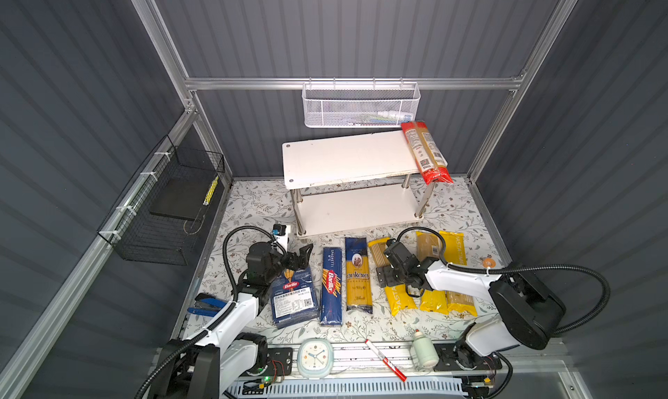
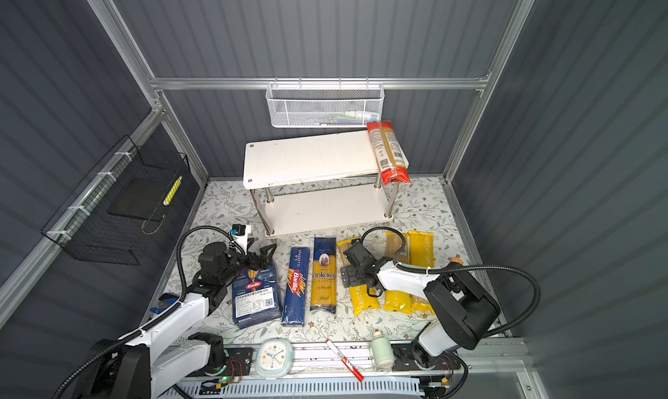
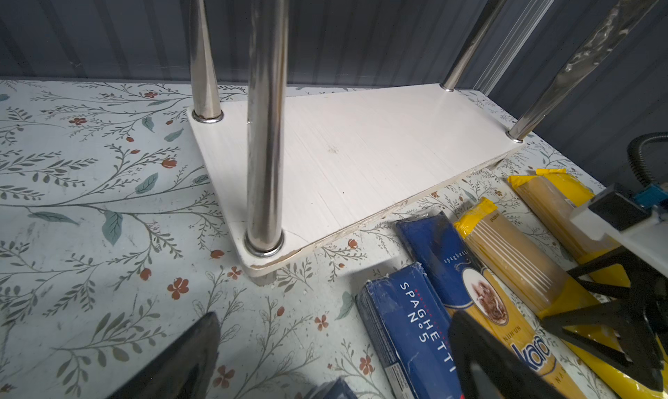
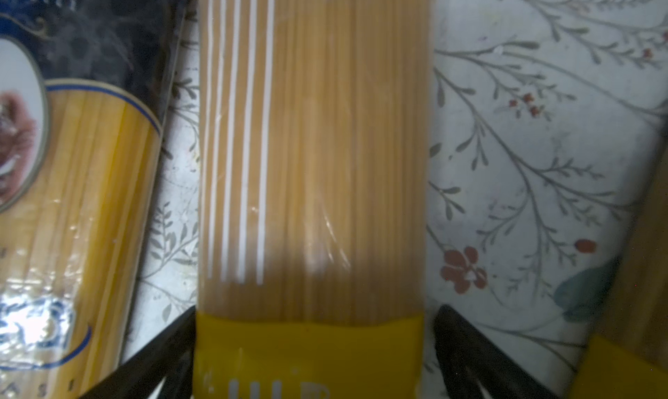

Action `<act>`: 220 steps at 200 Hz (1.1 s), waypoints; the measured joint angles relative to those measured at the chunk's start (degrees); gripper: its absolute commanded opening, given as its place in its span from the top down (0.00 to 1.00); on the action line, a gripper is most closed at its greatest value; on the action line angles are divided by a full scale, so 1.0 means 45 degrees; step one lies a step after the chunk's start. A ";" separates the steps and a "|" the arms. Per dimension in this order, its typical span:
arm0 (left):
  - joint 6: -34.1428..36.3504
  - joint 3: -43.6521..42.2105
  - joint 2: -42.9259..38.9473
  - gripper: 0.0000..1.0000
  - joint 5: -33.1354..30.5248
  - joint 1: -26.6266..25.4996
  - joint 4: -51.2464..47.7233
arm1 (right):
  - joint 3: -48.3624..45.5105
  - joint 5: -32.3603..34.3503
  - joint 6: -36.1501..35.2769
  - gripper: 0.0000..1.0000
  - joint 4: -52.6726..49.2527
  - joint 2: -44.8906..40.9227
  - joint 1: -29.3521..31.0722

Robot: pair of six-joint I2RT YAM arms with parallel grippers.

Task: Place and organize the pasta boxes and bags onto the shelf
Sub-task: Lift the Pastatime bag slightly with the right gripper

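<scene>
Pasta boxes: two. Spaghetti bags: five. Shelf: one. Baskets: two.

Floral tabletop: bears a white two-tier shelf on chrome legs toward the back. On the top board's right end, a red-and-clear bag; lies front to back and overhangs the front edge. In front of the shelf, flat on the tabletop in a close row, left to right: wide Barilla box, narrow Barilla box, ankara bag, three yellow Pastatime bags, all lengthwise front to back. On the aluminium rail along the front edge: pale clock, red marker, white bottle.
</scene>
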 measured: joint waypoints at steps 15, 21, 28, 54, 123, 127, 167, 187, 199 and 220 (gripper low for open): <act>0.0000 0.0000 0.0005 0.01 -0.0005 0.0000 0.0000 | 0.0107 0.0019 0.0005 0.05 0.0141 0.0165 -0.0015; 0.0000 0.0000 0.0005 0.01 -0.0005 0.0000 0.0000 | 0.0121 0.0024 0.0005 0.05 0.0214 0.0214 -0.0019; 0.0000 0.0000 0.0005 0.01 0.0000 0.0000 0.0000 | 0.0126 0.0044 0.0015 0.06 0.0321 0.0257 -0.0024; 0.0000 0.0000 0.0005 0.01 -0.0005 0.0000 0.0000 | 0.0083 0.0049 0.0155 0.08 0.0729 0.0325 -0.0024; 0.0000 0.0000 0.0073 0.01 -0.0005 0.0000 -0.0024 | 0.0000 0.0306 0.0384 0.19 0.1812 0.0699 -0.0049; 0.0000 0.0000 0.0073 0.01 -0.0005 0.0000 -0.0024 | 0.0000 0.0311 0.0379 0.20 0.1826 0.0709 -0.0049; 0.0000 0.0000 0.0073 0.01 -0.0005 0.0000 -0.0024 | -0.0073 0.0291 0.0495 0.34 0.1933 0.0656 -0.0117; 0.0000 0.0000 0.0073 0.01 0.0000 0.0000 -0.0024 | -0.0238 0.0248 0.0583 0.38 0.2132 0.0544 -0.0155; 0.0000 0.0000 0.0073 0.01 0.0000 0.0000 -0.0024 | -0.0306 0.0248 0.0641 0.41 0.2200 0.0486 -0.0155; 0.0000 0.0000 0.0073 0.01 0.0005 0.0000 -0.0024 | -0.0384 0.0238 0.0797 0.46 0.2234 0.0340 -0.0155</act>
